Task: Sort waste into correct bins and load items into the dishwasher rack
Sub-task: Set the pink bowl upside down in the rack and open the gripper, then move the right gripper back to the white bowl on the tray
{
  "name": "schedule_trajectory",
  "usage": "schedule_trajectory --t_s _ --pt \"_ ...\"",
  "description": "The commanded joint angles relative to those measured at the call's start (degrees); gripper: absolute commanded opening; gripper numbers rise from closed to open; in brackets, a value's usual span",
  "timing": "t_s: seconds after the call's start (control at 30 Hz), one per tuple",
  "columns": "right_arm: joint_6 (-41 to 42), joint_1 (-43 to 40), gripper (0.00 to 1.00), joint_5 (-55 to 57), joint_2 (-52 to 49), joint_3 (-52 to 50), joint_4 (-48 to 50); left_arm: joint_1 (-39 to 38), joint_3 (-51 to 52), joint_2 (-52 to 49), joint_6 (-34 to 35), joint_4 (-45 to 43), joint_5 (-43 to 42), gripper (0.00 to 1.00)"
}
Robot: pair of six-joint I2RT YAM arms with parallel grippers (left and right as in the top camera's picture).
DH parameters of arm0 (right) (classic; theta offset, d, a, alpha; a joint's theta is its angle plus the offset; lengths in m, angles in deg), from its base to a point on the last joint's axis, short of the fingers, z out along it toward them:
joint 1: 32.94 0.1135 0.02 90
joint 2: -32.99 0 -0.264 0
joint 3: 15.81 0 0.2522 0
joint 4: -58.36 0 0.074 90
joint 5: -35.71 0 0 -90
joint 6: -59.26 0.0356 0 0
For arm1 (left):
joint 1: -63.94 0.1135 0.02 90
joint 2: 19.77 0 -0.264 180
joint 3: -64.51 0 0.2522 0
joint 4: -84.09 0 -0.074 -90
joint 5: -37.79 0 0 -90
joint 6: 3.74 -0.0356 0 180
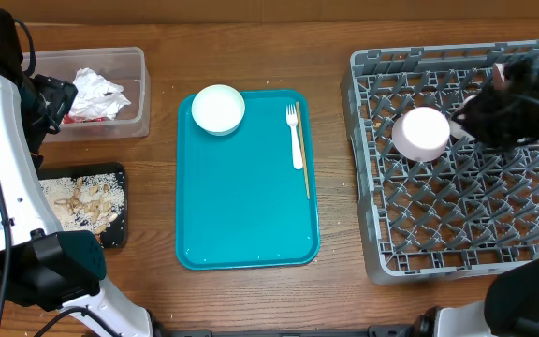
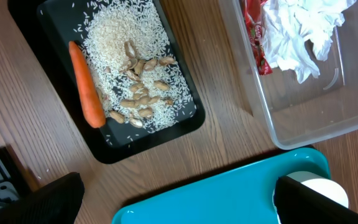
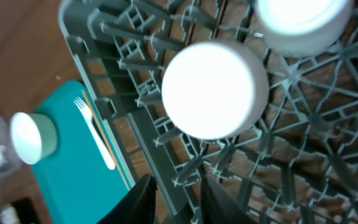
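Note:
A white bowl (image 1: 422, 134) lies upside down in the grey dishwasher rack (image 1: 372, 197); it also shows in the right wrist view (image 3: 213, 87). Another white dish (image 3: 303, 18) sits beyond it, partly hidden by my right arm. My right gripper (image 3: 180, 202) hovers over the rack, narrowly open and empty. A second white bowl (image 1: 218, 109), the white fork (image 1: 295, 136) and the wooden stick (image 1: 305, 164) lie on the teal tray (image 1: 246, 215). My left gripper (image 2: 179, 202) is wide open and empty above the gap between the clear tub and the black tray. The black tray (image 2: 179, 127) holds the carrot (image 2: 86, 84), rice and scraps. The clear tub (image 2: 303, 127) holds napkins (image 2: 297, 34) and a red wrapper (image 2: 257, 37).
The clear tub (image 1: 101, 126) stands at the back left and the black tray (image 1: 115, 229) at the front left, with bare wood between them and the teal tray. My left arm base (image 1: 45, 271) covers the table's front left.

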Motion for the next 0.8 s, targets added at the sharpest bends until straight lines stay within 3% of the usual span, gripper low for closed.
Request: schedule_trajectory --t_s 0.0,0.07,0.1,0.17,0.5,0.77 --pt "3.5 6.1 0.29 7.6 0.4 0.7 0.2 -0.1 0.0 0.3 1.2 0.1 0.9 1.00" --pt "3.5 10.6 0.37 6.6 0.4 0.7 0.8 -0.1 0.0 0.3 1.2 0.1 0.9 1.00" --pt "3.5 12.7 0.54 6.1 0.4 0.7 1.2 -0.1 0.0 0.3 1.2 0.1 0.9 0.99" --pt "3.5 18.6 1.00 4.9 0.4 0.7 3.5 -0.1 0.0 0.3 1.2 0.1 0.9 1.00" --pt "3.6 42.9 1.00 5.0 -5.1 0.7 30.3 -0.1 0.0 0.3 1.2 0.1 0.9 1.00" --pt "13.1 50.2 0.97 8.5 -19.5 0.7 45.1 -0.1 0.0 0.3 1.2 0.1 0.9 1.00"
